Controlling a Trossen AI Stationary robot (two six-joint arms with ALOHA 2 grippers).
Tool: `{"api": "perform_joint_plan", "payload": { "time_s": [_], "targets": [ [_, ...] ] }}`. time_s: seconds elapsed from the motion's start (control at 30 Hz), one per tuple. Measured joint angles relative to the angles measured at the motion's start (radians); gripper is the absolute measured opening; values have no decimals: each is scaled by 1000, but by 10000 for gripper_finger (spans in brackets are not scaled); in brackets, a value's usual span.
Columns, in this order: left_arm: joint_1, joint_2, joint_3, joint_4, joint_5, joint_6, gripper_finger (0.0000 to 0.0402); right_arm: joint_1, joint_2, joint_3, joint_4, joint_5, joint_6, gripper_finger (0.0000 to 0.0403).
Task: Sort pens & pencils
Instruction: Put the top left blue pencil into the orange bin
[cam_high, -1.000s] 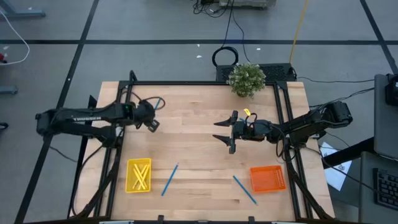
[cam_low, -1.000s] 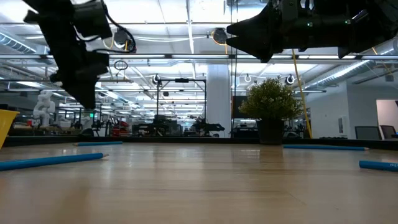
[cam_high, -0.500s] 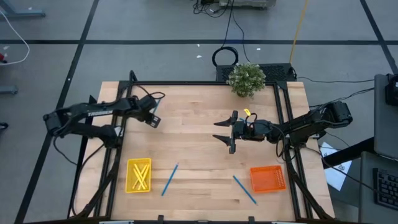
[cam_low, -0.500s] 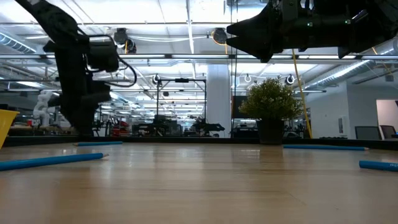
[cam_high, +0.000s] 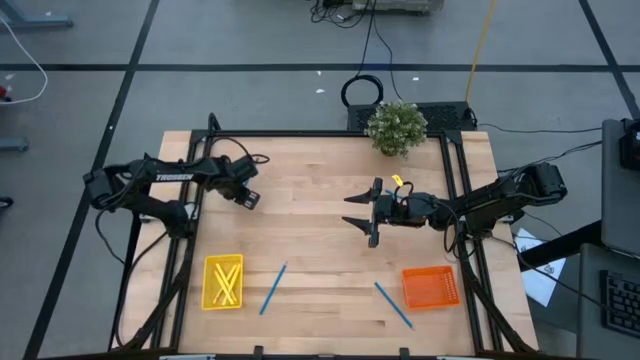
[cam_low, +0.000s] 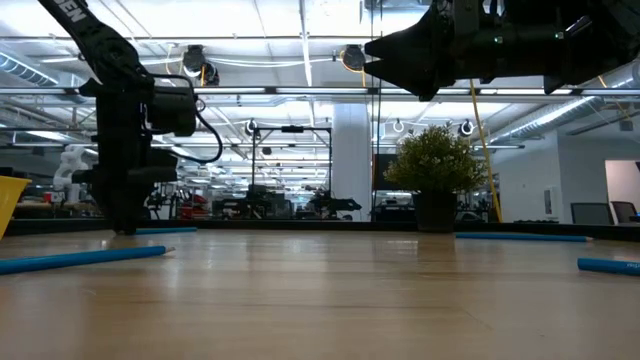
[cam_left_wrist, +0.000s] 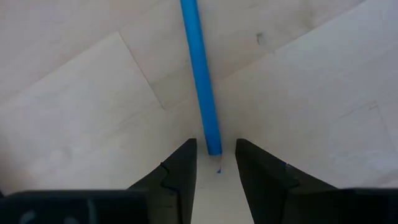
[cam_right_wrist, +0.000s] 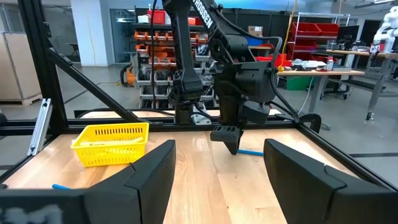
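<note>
Blue pencil (cam_left_wrist: 200, 74) lies on the table (cam_high: 320, 180), its tip between the left gripper's (cam_left_wrist: 216, 167) parted fingers, ungripped. Right gripper (cam_high: 362, 211) hovers mid-table, wide open and empty.

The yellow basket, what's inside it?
The yellow basket holds the pencils, several yellow sticks lying together. No pens show inside. Whether anything lies beneath the pencils cannot be seen.

Grey floor (cam_high: 250, 40) with dark lines; potted plant (cam_high: 396, 127); red shelving (cam_right_wrist: 314, 34) beyond.
</note>
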Motion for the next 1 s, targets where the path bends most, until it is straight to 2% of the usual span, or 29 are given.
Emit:
{"api": "perform_joint_plan", "payload": {
  "time_s": [0.43, 0.53, 0.73, 1.0],
  "targets": [
    [0, 2, 0, -53, 21, 2, 117, 0, 0, 0, -3, 0, 0, 232],
    [0, 2, 0, -56, 25, 10, 96, 0, 0, 0, -3, 0, 0, 232],
    [0, 2, -1, -70, 33, 33, 14, 0, 0, 0, -3, 0, 0, 232],
    [0, 2, -1, -76, 33, 56, 7, 0, 0, 0, -4, 0, 0, 232]
  ]
}}
